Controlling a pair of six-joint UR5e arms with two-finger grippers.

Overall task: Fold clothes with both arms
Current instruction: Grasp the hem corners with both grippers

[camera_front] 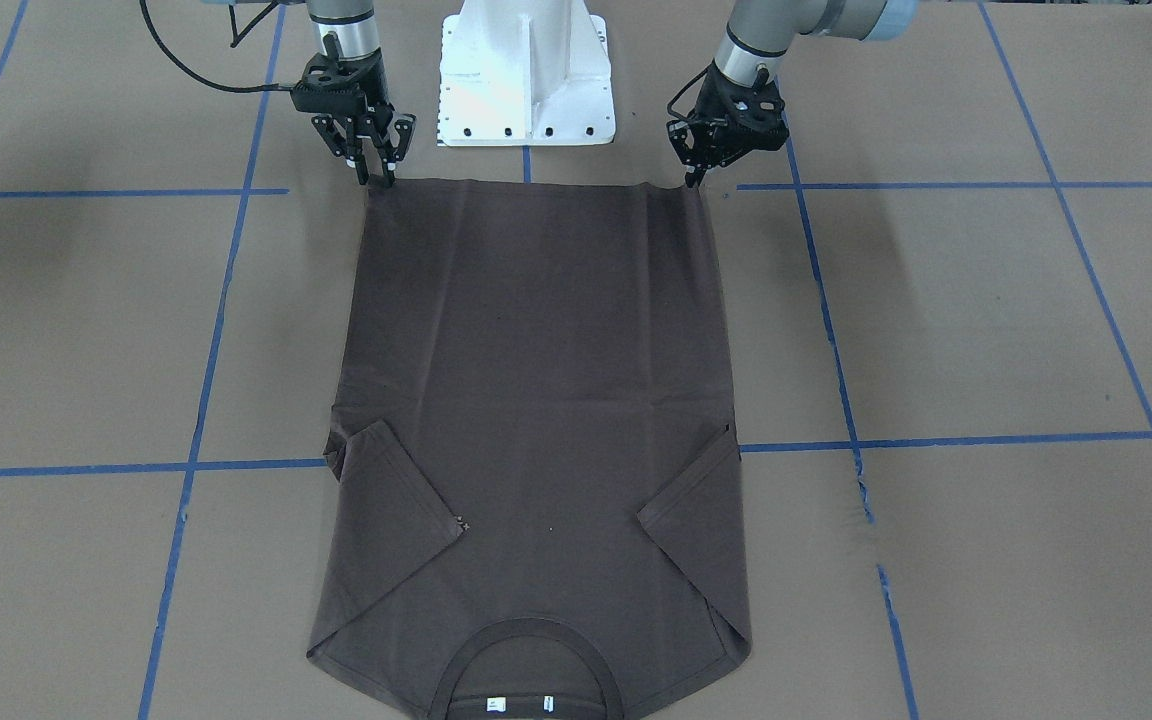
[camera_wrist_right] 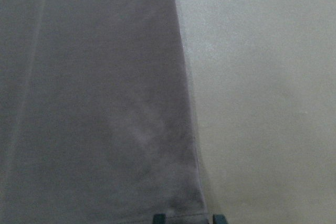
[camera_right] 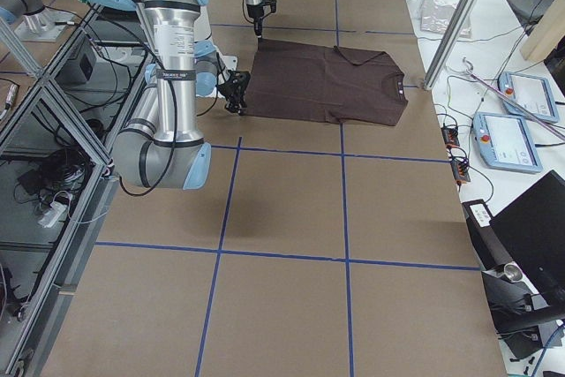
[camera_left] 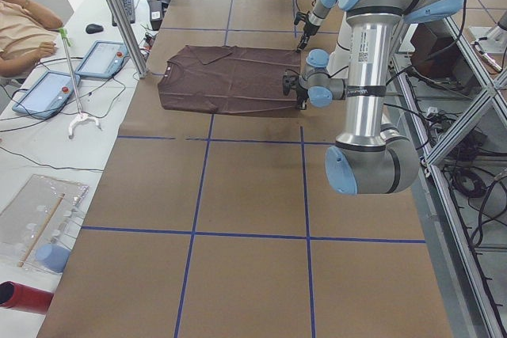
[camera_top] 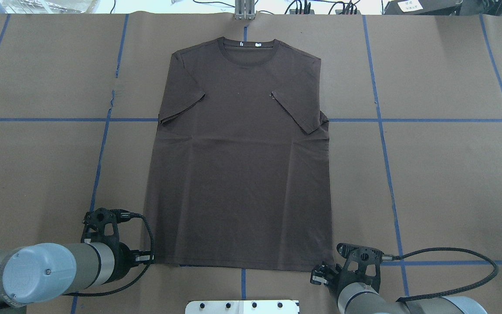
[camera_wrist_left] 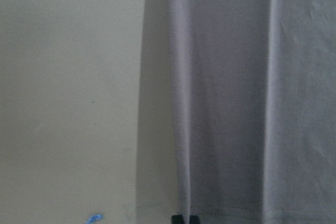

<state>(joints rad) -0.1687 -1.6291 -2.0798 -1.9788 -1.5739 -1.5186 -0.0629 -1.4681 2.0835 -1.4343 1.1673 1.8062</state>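
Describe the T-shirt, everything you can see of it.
The T-shirt is dark brown, soft knit-looking cloth, lying flat and face up on the brown paper-covered table, ribbed round collar away from the robot, two small white neck tags inside. Both short sleeves are folded in over the chest. Light creases cross the middle. The left gripper looks shut on one hem corner; the right gripper stands open astride the other.
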